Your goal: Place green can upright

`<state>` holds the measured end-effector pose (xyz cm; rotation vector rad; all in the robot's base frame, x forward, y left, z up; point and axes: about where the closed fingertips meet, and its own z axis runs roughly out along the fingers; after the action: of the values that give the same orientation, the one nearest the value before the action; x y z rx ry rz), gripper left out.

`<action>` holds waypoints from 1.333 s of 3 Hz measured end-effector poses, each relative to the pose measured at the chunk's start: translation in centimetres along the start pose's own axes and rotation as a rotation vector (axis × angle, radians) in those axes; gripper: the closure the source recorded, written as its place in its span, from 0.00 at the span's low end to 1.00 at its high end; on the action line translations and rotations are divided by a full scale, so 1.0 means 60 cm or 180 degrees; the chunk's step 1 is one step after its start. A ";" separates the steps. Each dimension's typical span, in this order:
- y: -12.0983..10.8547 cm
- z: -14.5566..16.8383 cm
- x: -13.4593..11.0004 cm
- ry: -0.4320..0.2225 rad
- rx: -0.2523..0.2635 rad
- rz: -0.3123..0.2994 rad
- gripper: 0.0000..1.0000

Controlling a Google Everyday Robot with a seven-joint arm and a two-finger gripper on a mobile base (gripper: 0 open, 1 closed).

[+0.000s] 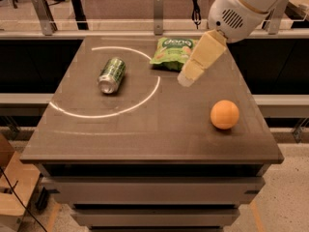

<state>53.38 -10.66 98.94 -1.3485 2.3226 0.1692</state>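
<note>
Dark brown flat-topped table (145,144) is the work surface. The cream two-finger gripper (186,79) on the white arm hangs over the top at 1 o'clock from centre, with nothing seen in it. Can't tell if it's spread or closed. Flat green snack bag (171,52) at 12 o'clock, near the gripper tip. Green patterned metal can (112,75) lies on its side at 10 o'clock, well apart from the gripper. Orange sphere (224,114) at 4 o'clock.

Step, my read: approach, no grasp yet. Next move: travel toward 9 o'clock, come down over the can, grip across its body, tip it onto one end.
</note>
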 end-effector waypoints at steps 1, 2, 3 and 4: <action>-0.008 0.046 -0.056 -0.0131 -0.0140 0.0179 0.00; -0.015 0.089 -0.122 -0.0258 -0.0291 0.0214 0.00; -0.035 0.134 -0.190 -0.0388 -0.0435 0.0275 0.00; -0.038 0.132 -0.195 -0.0412 -0.0426 0.0264 0.00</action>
<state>62.76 0.00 97.20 -1.2637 2.2936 0.4320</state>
